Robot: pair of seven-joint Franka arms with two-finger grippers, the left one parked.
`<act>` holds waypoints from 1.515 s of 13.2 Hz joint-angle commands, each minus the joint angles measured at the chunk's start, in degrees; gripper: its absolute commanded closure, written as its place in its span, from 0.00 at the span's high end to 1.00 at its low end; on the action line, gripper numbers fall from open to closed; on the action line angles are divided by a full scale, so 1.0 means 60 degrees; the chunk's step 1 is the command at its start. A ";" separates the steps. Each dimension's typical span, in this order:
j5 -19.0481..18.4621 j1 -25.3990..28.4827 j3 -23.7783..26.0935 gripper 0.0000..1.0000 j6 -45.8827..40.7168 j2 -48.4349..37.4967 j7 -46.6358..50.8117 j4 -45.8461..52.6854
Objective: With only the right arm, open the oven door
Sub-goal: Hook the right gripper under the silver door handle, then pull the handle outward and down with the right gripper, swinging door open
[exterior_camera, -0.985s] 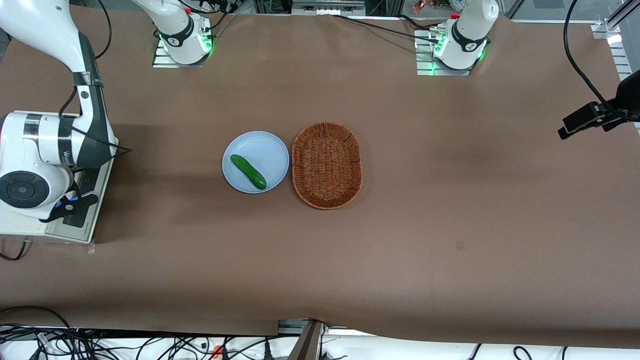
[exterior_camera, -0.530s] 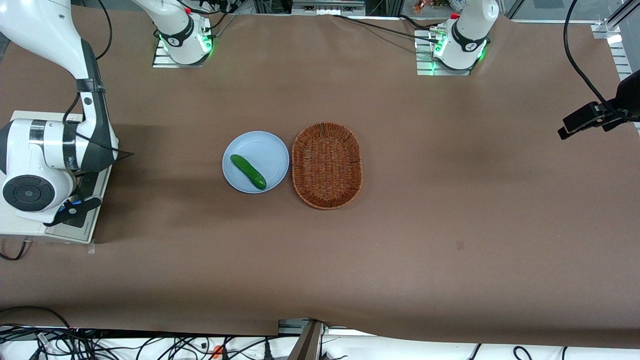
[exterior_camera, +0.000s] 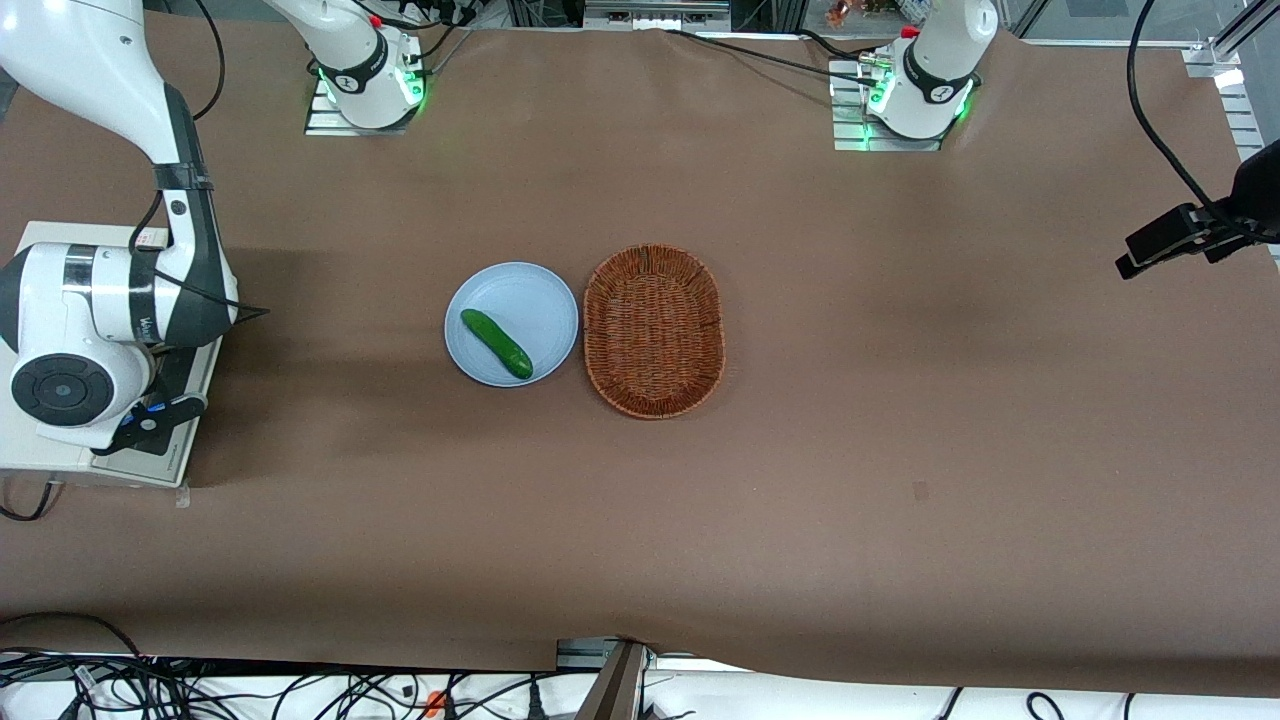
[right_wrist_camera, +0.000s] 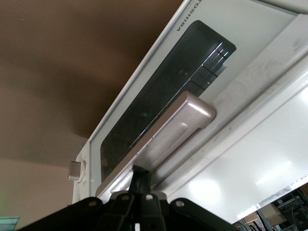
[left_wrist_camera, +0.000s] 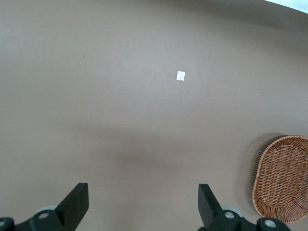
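The gripper (right_wrist_camera: 139,185) is at the silver handle (right_wrist_camera: 163,139) of the oven door (right_wrist_camera: 159,103), grip state I cannot tell, at the working arm's table end; the stiff, hinged door seems best pulled by this handle.

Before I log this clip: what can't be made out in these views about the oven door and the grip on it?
- Front view: the right arm covers most of the oven, so the door's opening angle is hidden; the picture edge cuts off the oven's end.
- Right wrist view: the gripper is at the silver handle of the oven door; its own body hides whether it holds the handle.
- Left wrist view: no oven.
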 commanded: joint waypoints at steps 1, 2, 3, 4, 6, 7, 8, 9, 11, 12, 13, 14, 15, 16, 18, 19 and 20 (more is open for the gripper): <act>0.0516 -0.0061 0.0093 0.00 0.0673 0.0471 0.0052 -0.0042; 0.0693 -0.0031 0.0093 0.00 0.0761 0.0544 0.0081 -0.0028; 0.0752 -0.0031 0.0093 0.00 0.0835 0.0589 0.0154 -0.0028; 0.0883 -0.0031 0.0093 0.00 0.0937 0.0705 0.0198 -0.0028; 0.1089 -0.0031 0.0107 0.00 0.1157 0.0881 0.0227 -0.0042; 0.1293 -0.0031 0.0107 0.00 0.1259 0.0998 0.0228 -0.0042; 0.1541 -0.0031 0.0107 0.00 0.1391 0.1101 0.0228 -0.0042; 0.1631 -0.0031 0.0107 0.00 0.1523 0.1218 0.0228 -0.0042; 0.1792 -0.0031 0.0107 0.00 0.1743 0.1423 0.0417 -0.0057; 0.1822 -0.0031 0.0107 0.00 0.1845 0.1511 0.0432 -0.0057; 0.1837 -0.0031 0.0107 0.00 0.1933 0.1613 0.0433 -0.0071; 0.1851 -0.0045 0.0107 0.00 0.2036 0.1687 0.0433 -0.0072; 0.2011 -0.0060 0.0107 0.00 0.2095 0.1789 0.0433 -0.0072; 0.2187 -0.0060 0.0107 0.00 0.2110 0.1848 0.0433 -0.0072; 0.2407 -0.0060 0.0107 0.00 0.2125 0.1951 0.0433 -0.0072; 0.2495 -0.0060 0.0107 0.00 0.2154 0.1995 0.0433 -0.0072; 0.2525 -0.0060 0.0122 0.00 0.2212 0.2053 0.0433 -0.0072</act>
